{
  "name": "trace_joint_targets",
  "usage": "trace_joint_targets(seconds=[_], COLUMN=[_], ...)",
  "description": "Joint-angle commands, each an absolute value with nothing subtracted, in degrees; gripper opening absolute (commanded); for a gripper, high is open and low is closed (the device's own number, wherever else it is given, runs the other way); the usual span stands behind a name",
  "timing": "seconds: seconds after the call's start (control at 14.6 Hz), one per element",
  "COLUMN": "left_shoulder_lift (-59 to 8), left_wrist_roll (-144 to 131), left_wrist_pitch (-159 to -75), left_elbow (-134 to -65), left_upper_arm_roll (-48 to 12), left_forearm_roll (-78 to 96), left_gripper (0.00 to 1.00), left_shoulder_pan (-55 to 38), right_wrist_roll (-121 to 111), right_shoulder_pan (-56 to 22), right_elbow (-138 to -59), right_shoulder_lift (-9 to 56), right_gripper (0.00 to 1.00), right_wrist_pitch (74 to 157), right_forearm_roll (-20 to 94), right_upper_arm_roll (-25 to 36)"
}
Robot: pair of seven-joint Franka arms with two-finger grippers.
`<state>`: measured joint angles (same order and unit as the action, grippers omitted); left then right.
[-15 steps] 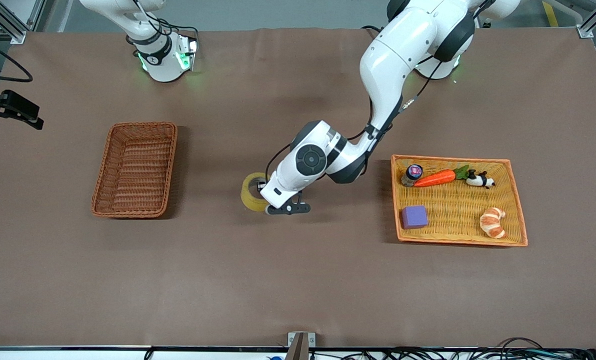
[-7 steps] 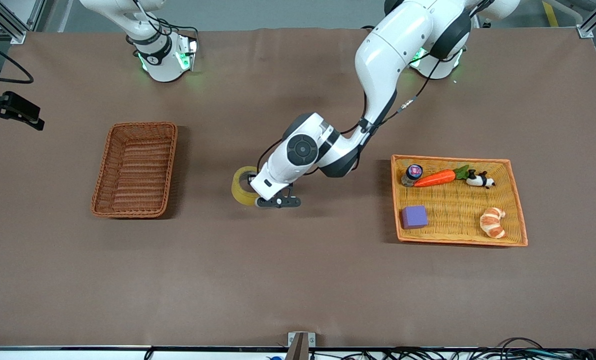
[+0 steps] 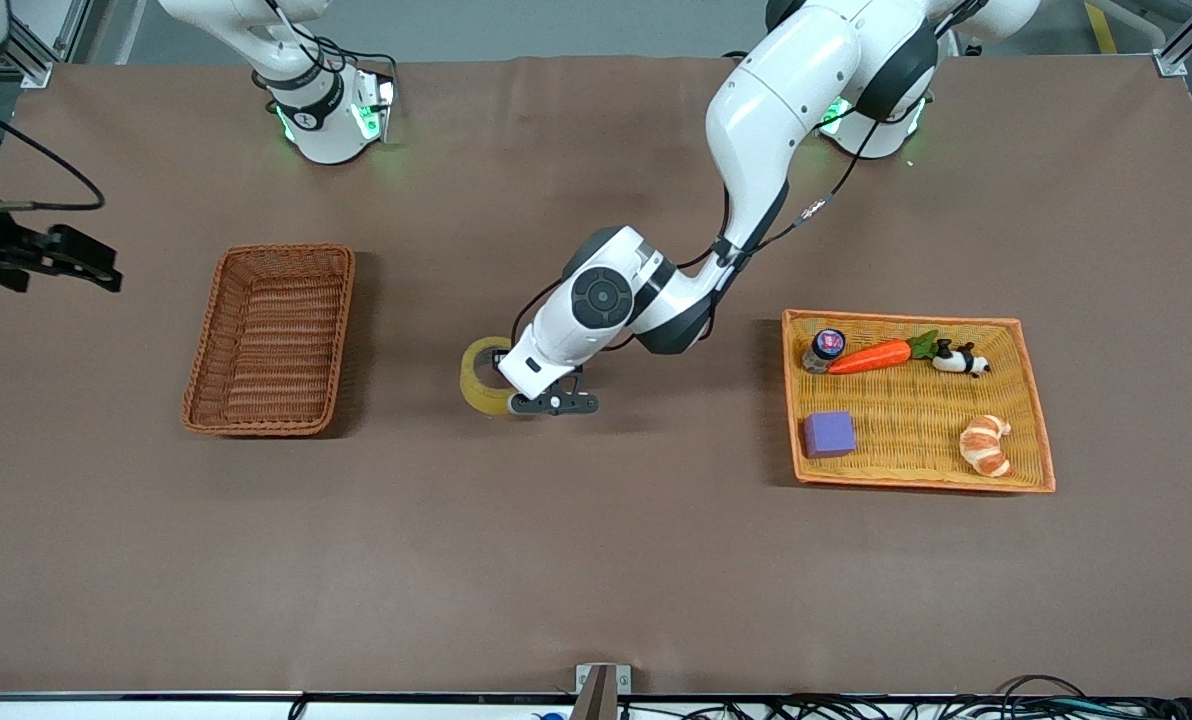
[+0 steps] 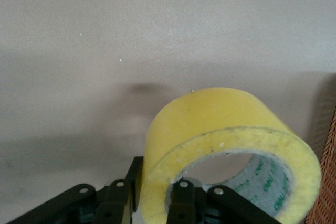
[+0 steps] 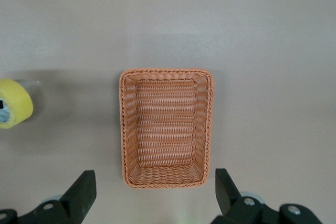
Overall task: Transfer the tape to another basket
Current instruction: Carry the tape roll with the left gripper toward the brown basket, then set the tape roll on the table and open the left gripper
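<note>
Front view: left gripper (image 3: 526, 398) clamps glossy yellow tape (image 3: 478, 377) ring; right gripper (image 5: 152, 195) spread.

I see two glossy white arms (image 3: 756, 150) with dark grey joint bands, and a round dark cap on the wrist (image 3: 601, 297) of the left one. Thin black cables run along both. Green lights glow at both bases (image 3: 331, 120). The fingers (image 4: 181, 205) are black with small silver screws, I think.
</note>
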<state>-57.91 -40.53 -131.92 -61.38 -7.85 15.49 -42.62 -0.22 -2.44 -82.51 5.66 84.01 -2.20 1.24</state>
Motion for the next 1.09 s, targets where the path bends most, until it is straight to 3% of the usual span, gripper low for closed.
trace_joint_targets(seconds=[0.0, 0.07, 0.27, 0.55, 0.62, 1.03], left_shoulder_lift=[-56.8, -55.5, -52.4, -44.0, -42.2, -28.8], left_wrist_roll=[-40.0, -40.0, -40.9, -39.8, -39.7, -38.8], left_wrist_pitch=[-132.4, -131.9, -130.4, -114.0, -111.4, -98.8], left_elbow=[-60.9, -61.2, -61.4, -62.8, -63.0, -65.0], left_upper_arm_roll=[-7.5, -7.4, -7.3, -6.8, -6.6, -6.9], left_forearm_roll=[16.7, 16.7, 17.0, 16.1, 16.1, -2.5], left_gripper=[0.81, 0.88, 0.91, 0.95, 1.00, 1.00], left_shoulder_pan=[-42.9, -42.5, -40.6, -34.5, -32.1, -20.6], right_wrist_roll=[0.6, 0.6, 1.2, 11.5, 13.9, 34.9], right_shoulder_pan=[-3.4, -3.3, -4.0, -7.4, -7.4, -11.9], right_elbow=[-82.7, -82.6, -83.0, -84.7, -87.0, -106.3], right_shoulder_lift=[5.3, 5.4, 6.9, 10.9, 11.8, 15.4], right_gripper=[1.00, 1.00, 1.00, 1.00, 1.00, 1.00], right_wrist_pitch=[84.1, 84.1, 85.8, 90.6, 94.2, 121.7], right_forearm_roll=[1.0, 1.3, 1.7, 1.7, 1.7, -3.9], right_upper_arm_roll=[1.5, 1.5, 1.1, -3.6, -6.1, -16.3])
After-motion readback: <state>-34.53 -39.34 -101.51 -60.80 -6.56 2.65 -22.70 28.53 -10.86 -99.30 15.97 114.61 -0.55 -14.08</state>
